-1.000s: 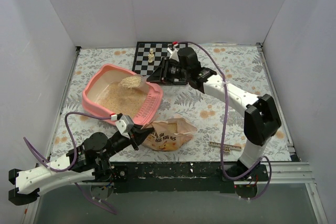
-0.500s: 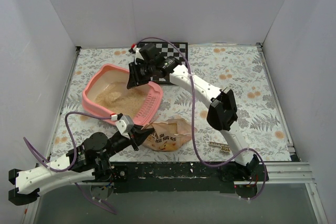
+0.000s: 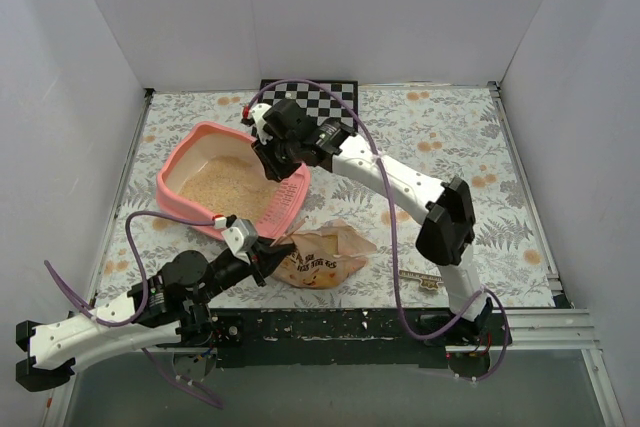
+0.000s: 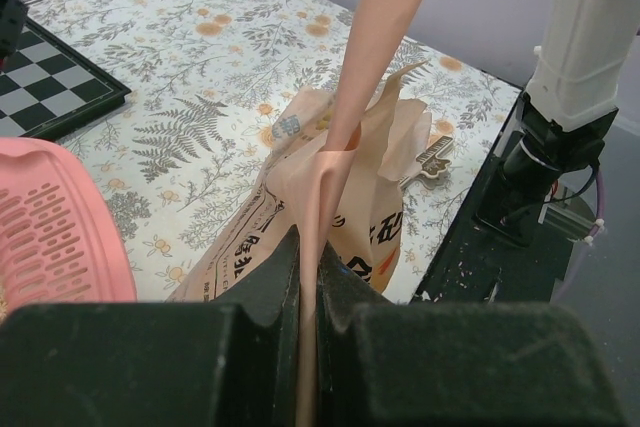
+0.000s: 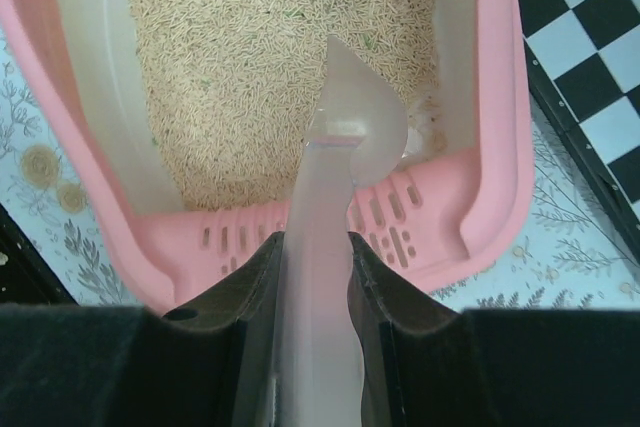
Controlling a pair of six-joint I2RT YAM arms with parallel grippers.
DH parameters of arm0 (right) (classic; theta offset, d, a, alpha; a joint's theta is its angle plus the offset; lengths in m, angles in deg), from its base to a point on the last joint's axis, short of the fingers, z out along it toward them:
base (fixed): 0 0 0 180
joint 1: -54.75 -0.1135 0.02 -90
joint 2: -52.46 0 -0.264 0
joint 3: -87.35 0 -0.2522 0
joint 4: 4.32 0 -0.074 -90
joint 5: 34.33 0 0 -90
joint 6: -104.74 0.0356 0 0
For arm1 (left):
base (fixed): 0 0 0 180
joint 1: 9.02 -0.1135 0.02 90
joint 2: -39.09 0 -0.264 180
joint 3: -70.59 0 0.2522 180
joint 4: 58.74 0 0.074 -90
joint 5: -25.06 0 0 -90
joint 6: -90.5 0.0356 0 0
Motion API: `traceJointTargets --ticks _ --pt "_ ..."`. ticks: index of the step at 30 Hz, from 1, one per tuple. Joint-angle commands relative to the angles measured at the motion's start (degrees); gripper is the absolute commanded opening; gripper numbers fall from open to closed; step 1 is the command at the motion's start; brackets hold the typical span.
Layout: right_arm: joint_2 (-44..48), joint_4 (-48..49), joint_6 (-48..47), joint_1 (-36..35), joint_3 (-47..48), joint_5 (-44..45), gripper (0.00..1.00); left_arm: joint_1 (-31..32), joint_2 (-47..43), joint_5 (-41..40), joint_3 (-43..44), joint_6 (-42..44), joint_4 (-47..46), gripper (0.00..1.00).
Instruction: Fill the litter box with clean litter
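The right gripper [image 5: 318, 247] has its 2 jaws clamped on the handle of the clear scoop [image 5: 345, 132]. The scoop's bowl sticks out ahead of the jaws, over the slotted grate end of the litter box [image 5: 490, 197]. Beyond the bowl, the clean litter [image 5: 270, 37] covers the tray floor as a tan, grainy bed (a speck or 2 of green shows in it). The chessboard [image 5: 590, 57] lies to the right of these jaws, just past the pink rim. The left gripper [image 4: 308, 247] is closed tight on a flap of the paper bag [image 4: 350, 207], which rises between the jaws. The rest of the bag lies ahead of them on the floral table [image 4: 250, 27], with the box's grate to their left.
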Motion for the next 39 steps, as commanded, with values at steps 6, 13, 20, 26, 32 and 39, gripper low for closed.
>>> traceJointTargets --ticks 6,13,20,26,32,39 --pt "24.0 6.6 -4.3 -1.2 -12.5 12.0 0.01 0.0 0.3 -0.6 3.3 0.7 -5.7 0.0" --pt "39.6 -4.4 0.6 -1.1 -18.2 17.3 0.01 0.0 3.5 1.3 3.4 1.8 -6.1 0.0" --pt "57.9 -13.3 8.6 -1.0 -29.3 13.5 0.01 0.0 4.5 1.7 2.7 3.3 -7.4 0.0" --pt "68.8 -20.1 15.1 -1.0 -32.7 4.4 0.01 0.0 6.9 1.6 2.7 3.9 -7.4 0.0" --pt "73.4 -21.7 18.7 -1.0 -37.6 -2.1 0.01 0.0 8.2 0.9 2.5 3.8 -9.5 0.0" --pt "73.2 -18.1 19.3 -1.0 -43.9 -2.7 0.01 0.0 8.4 1.5 2.2 3.1 -10.1 0.0"
